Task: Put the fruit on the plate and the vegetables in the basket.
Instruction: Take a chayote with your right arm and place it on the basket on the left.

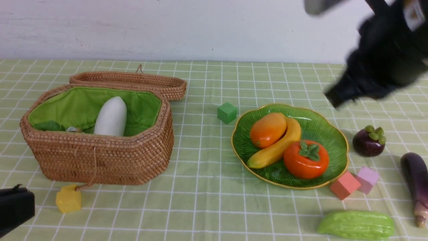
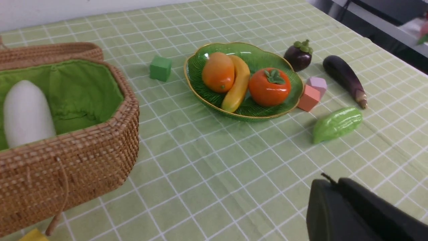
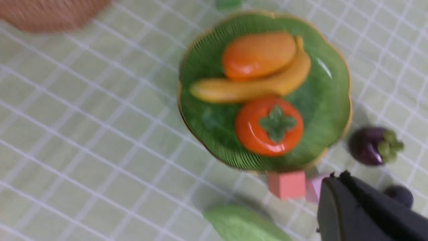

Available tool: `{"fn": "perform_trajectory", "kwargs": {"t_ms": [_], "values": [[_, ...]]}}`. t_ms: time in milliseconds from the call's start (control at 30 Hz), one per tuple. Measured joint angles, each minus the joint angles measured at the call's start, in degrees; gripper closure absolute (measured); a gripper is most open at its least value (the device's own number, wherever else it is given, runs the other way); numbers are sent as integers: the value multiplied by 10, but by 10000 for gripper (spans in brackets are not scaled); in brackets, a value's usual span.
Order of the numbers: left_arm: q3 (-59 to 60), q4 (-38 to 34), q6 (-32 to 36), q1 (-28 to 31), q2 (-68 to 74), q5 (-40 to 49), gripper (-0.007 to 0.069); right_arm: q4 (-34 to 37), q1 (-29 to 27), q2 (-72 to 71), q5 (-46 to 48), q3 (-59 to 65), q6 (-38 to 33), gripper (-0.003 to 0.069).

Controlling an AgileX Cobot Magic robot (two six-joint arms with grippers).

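The green plate (image 1: 329,134) holds the mango (image 1: 268,130), the banana (image 1: 277,147) and the persimmon (image 1: 306,160). The mangosteen (image 1: 368,142) stands on the cloth right of the plate. The eggplant (image 1: 415,182) and the bitter gourd (image 1: 356,225) lie at the front right. The open basket (image 1: 100,157) holds the white gourd (image 1: 111,117); green leaves (image 1: 49,126) show beside it. My right gripper (image 1: 334,97) is shut and empty, blurred, high above the plate's far right. My left gripper (image 1: 20,201) is shut and empty, high at the front left.
The basket lid (image 1: 133,82) lies behind the basket. A green cube (image 1: 227,112) sits left of the plate, a red cube (image 1: 345,185) and a pink cube (image 1: 367,179) at its front right, a yellow cube (image 1: 68,198) before the basket.
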Motion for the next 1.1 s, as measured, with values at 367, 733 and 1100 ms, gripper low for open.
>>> {"fn": "perform_trajectory", "kwargs": {"t_ms": [367,733,1100], "values": [[0,-37,30,0,0,5,603,137,-169,4,-148,303,-377,160],[0,-39,31,0,0,5,595,153,-194,111,-259,327,-484,9],[0,-39,31,0,0,14,592,147,-194,194,-286,328,-496,90]]}}
